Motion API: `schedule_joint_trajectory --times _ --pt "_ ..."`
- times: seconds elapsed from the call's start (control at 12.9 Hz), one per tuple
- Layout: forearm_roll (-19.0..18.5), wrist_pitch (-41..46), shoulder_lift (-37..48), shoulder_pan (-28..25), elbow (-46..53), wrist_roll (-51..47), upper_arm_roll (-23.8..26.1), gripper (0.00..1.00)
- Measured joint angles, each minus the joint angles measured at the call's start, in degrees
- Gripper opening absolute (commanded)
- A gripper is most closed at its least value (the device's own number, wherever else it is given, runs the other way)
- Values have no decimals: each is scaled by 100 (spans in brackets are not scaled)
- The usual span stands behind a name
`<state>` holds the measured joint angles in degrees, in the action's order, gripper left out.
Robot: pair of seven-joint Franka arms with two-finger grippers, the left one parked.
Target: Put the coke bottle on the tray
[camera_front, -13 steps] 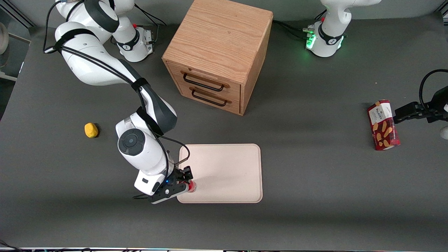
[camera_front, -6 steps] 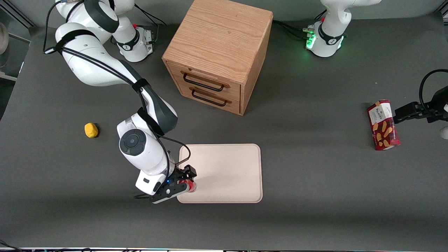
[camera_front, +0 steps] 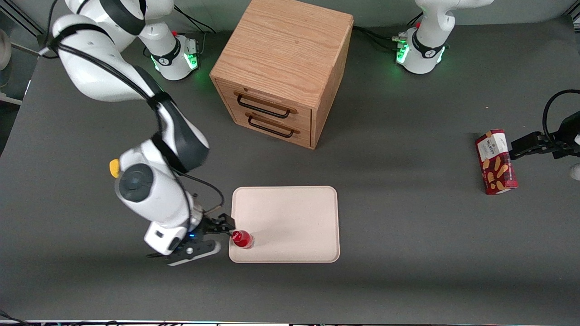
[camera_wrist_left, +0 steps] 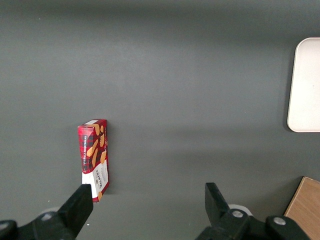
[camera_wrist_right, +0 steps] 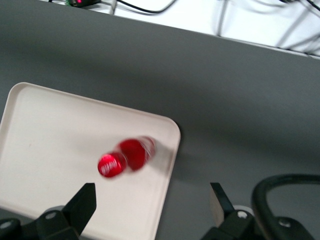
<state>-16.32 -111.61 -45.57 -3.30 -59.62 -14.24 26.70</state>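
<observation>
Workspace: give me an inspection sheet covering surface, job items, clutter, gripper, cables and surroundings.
Surface: dark grey table.
Job items: coke bottle stands on the tray, in the corner nearest the working arm and the front camera; nothing grips it.
Clutter: wooden cabinet with two drawers shut; biscuit box toward the parked arm's end; yellow lump partly hidden by the working arm.
Gripper: gripper open, empty, beside the tray's edge, clear of the bottle.
Cables: black cable loops along the working arm to its wrist.
Surroundings: green lights at both arm bases.
</observation>
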Motion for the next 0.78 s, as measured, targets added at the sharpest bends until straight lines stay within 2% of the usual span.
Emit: schedule_joint_trajectory --times 0.23,0.31,0.47,0.78 --pt "1423 1095 909 63 5 379 -1081 100" --pt "1738 1414 1202 87 -79 449 -1402 100" --pt "1938 1647 1867 95 -638 461 -1847 100" --pt "2006 2159 3382 89 -2053 461 -2641 100"
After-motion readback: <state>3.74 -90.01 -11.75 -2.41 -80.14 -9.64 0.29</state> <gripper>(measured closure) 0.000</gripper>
